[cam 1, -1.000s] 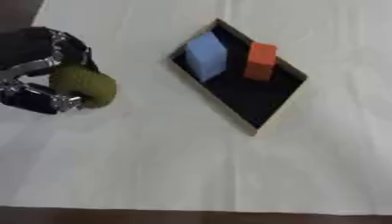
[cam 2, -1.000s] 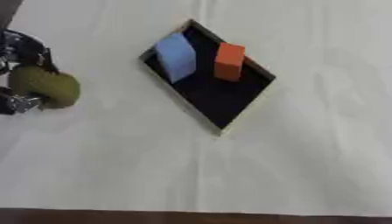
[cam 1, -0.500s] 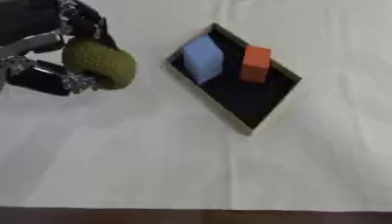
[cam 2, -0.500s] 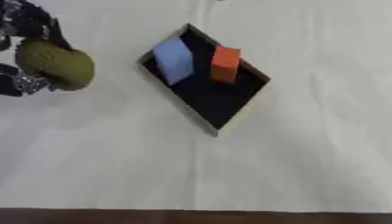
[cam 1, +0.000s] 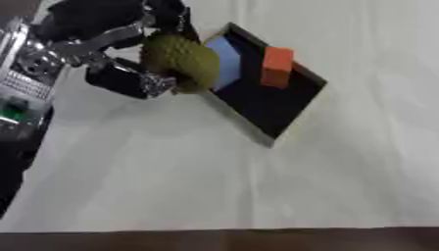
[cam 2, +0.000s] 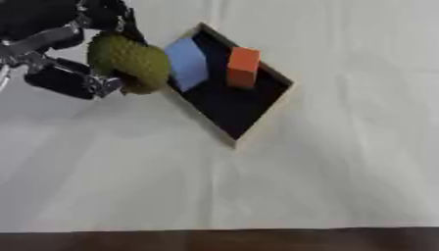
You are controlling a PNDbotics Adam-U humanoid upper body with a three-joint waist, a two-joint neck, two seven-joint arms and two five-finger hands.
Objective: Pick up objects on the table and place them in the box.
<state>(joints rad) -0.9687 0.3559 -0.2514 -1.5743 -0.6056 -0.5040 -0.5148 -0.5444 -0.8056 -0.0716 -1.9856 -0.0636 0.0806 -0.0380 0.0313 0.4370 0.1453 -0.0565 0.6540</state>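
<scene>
The left hand [cam 1: 103, 54] comes in from about 10 o'clock, black with silver parts, and its fingers [cam 1: 129, 81] are curled around a bumpy olive-green ball [cam 1: 182, 62], grasping it from above and below. The ball hangs above the bench [cam 1: 257, 186], its right side overlapping the near-left rim of the box [cam 1: 257, 133] as seen from the head camera; it does not touch the rim.

The box is a shallow tray with a black floor and a pale rim, lying askew so that its long sides run from 11 o'clock to 5 o'clock. It sits at about 12 to 1 o'clock of the picture's centre. Inside it, at the 11 o'clock end, a light blue block [cam 2: 187, 63] lies tilted against the left wall, just beside the green ball and partly hidden by it in the left eye view. An orange block [cam 1: 276, 67] stands on the black floor close to the 1 o'clock wall, apart from the blue one. The rest of the black floor, toward 5 o'clock, is bare.

The bench is covered with a white cloth showing faint fold lines, and a dark edge runs along the 6 o'clock border. The right hand does not show in either view.
</scene>
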